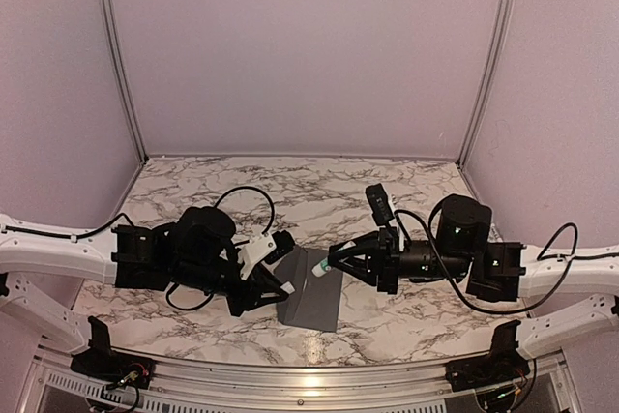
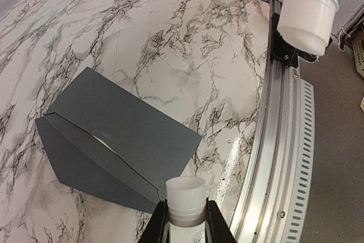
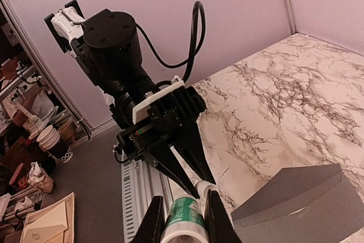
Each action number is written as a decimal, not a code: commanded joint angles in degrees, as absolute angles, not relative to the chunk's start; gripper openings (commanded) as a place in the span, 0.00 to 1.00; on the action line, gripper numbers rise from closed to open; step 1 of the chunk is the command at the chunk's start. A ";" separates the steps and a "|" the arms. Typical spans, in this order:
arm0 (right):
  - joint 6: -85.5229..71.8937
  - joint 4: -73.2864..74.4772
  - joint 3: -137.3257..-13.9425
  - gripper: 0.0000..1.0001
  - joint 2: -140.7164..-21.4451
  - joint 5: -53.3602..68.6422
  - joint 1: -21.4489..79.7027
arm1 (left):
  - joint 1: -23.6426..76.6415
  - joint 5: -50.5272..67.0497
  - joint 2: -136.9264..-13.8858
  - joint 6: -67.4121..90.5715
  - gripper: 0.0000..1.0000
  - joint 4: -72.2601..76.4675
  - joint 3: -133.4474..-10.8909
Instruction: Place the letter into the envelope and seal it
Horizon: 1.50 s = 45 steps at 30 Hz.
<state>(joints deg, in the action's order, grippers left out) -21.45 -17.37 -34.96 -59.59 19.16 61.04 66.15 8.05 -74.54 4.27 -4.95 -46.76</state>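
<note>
Pinches a small white cap (image 2: 185,193) in the left gripper (image 2: 186,220), closed on its sides with the open mouth facing away from the wrist. Clamps a white-and-green tube (image 3: 183,227) in the right gripper (image 3: 183,211), closed round the body, far end aimed at the cap. Holds both in the air above the envelope (image 1: 311,299), the cap toward its left side, the tube coming in from its right; keeps the two clearly apart. Finds the envelope flat on the marble table (image 2: 170,38), dark grey, with the pointed flap (image 2: 85,166) folded out and, by the look of it, not stuck down. Shows no letter anywhere beside the envelope, so most likely already inside; shows only a faint pale spot at the flap's fold, too small to call paper or a mark. Looks like the sealing step: uncapping or recapping the glue, impossible to say which. Calls next, with the tube bared, for bringing its tip down onto the flap's inner edge, wiping along it lightly, then pressing the flap shut against the envelope's body without dragging the envelope sideways
</note>
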 commanded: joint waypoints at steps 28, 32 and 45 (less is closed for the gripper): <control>-23.52 -25.01 -36.69 0.00 -62.59 25.84 63.63 | 66.44 22.58 -68.15 -2.21 0.06 6.05 -46.46; -23.42 -25.14 -37.06 0.00 -63.46 25.76 63.72 | 66.45 22.57 -68.28 -2.20 0.06 6.21 -46.28; -23.27 -24.97 -37.86 0.00 -64.35 25.39 63.98 | 66.45 21.73 -68.79 -1.94 0.06 5.76 -46.22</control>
<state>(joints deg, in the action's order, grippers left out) -22.98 -24.18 -35.11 -64.03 25.45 63.26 66.35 21.58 -69.32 -1.80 4.05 -46.35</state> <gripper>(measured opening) 0.123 0.160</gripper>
